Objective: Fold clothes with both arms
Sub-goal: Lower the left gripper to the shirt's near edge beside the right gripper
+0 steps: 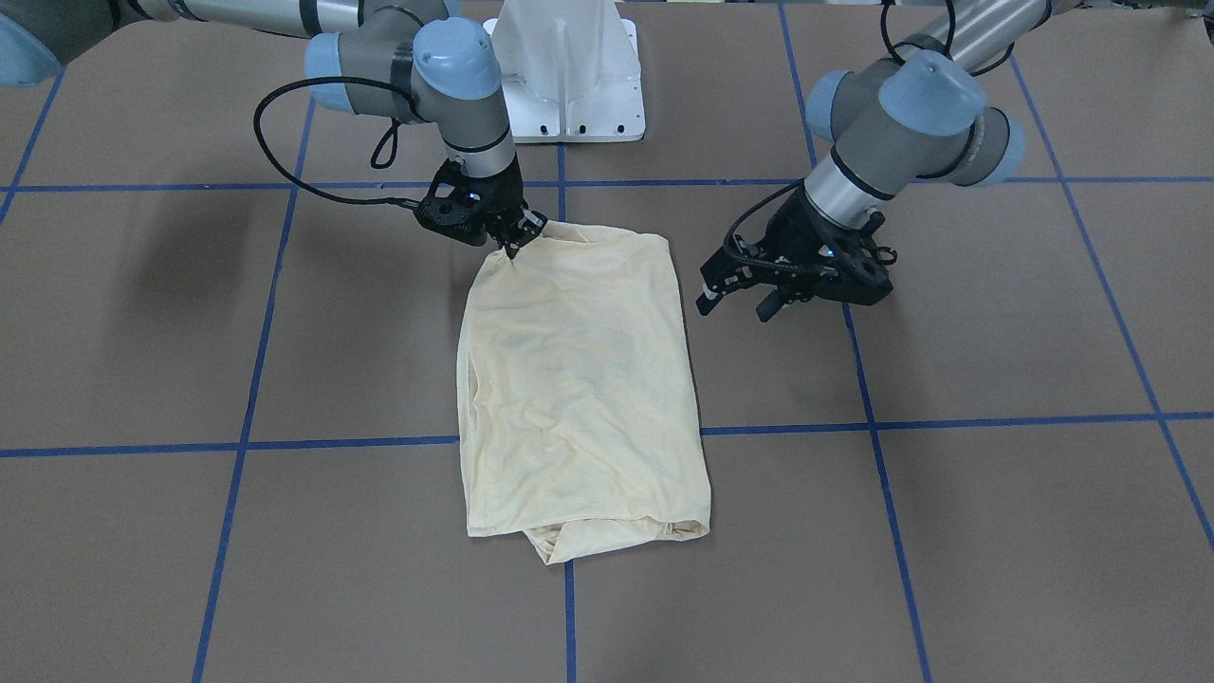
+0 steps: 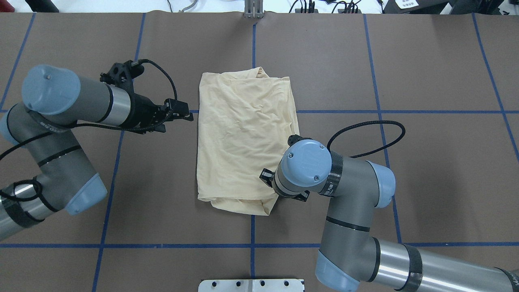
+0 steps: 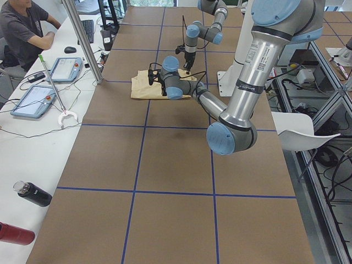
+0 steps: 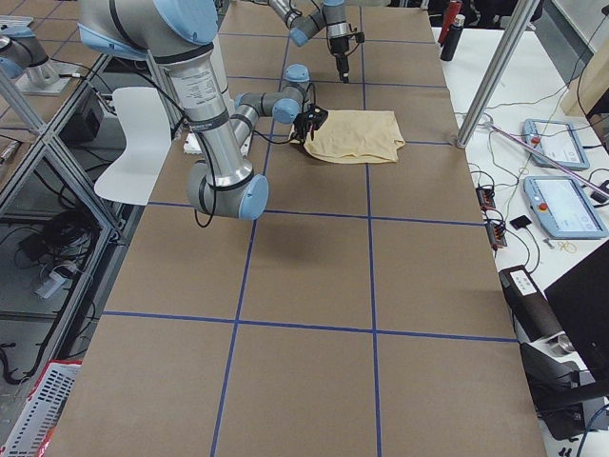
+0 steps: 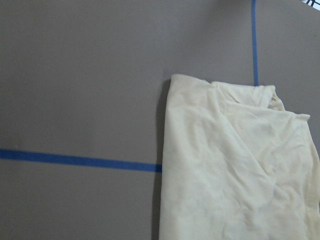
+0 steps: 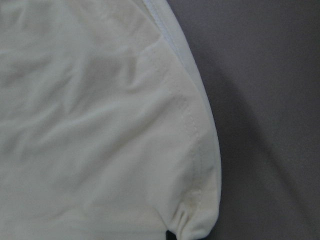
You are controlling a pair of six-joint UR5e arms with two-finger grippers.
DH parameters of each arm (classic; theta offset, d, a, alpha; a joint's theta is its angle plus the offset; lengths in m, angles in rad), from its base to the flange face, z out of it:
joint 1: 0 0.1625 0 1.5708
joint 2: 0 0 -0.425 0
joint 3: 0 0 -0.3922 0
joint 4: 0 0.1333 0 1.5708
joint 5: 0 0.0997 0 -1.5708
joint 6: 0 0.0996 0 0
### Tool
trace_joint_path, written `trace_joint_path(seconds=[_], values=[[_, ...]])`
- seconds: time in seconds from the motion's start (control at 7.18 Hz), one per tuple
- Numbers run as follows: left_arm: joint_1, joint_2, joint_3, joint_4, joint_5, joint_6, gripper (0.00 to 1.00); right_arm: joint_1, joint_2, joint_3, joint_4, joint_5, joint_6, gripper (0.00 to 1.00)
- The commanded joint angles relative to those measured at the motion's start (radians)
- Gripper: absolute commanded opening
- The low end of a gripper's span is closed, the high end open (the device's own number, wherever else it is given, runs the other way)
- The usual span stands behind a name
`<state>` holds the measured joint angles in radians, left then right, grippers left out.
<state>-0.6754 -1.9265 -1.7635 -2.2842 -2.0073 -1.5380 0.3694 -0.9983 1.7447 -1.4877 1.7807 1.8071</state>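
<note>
Item: a cream-yellow T-shirt point(image 1: 579, 379), folded to a rough rectangle and lying flat at the middle of the worktop point(image 1: 285, 332). No print is visible on the upper face.

Right tool point(image 1: 513, 245): pressed together on the shirt corner nearest the robot's base. The cloth is gathered into a small peak at the pinch. The right wrist view shows a stitched hem bunched at the lower edge of the frame.

Left tool point(image 1: 737, 304): fingers spread and holding nothing. It stands just beside the opposite long edge, clear of the cloth.

Assessed risks:
- The pinch takes only a small bite of thin fabric. The number of layers held cannot be determined. If only the top layer is held, a lift would likely peel the fold open.
- With one corner held and the other side free, any pull would probably skew or drag the rectangle across the worktop.
- A loose fold point(image 1: 560, 548) protrudes from under the far end and could spill out during a further fold.
- The left tool must close on the matching corner, or the next crease will likely run crooked.
</note>
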Motion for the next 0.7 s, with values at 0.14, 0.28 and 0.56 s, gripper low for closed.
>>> trace_joint_path(seconds=[0.14, 0.28, 0.56], values=[[0.214, 0.062, -0.080, -0.079, 0.169, -0.261, 1.00, 0.006, 0.000, 0.001, 0.003, 0.002, -0.002, 0.00], [0.250, 0.082, -0.065, -0.124, 0.209, -0.286, 1.00, 0.011, -0.002, -0.001, 0.003, 0.002, -0.002, 0.00], [0.293, 0.080, -0.024, -0.124, 0.248, -0.304, 1.00, 0.013, 0.001, 0.001, 0.003, 0.002, -0.002, 0.00]])
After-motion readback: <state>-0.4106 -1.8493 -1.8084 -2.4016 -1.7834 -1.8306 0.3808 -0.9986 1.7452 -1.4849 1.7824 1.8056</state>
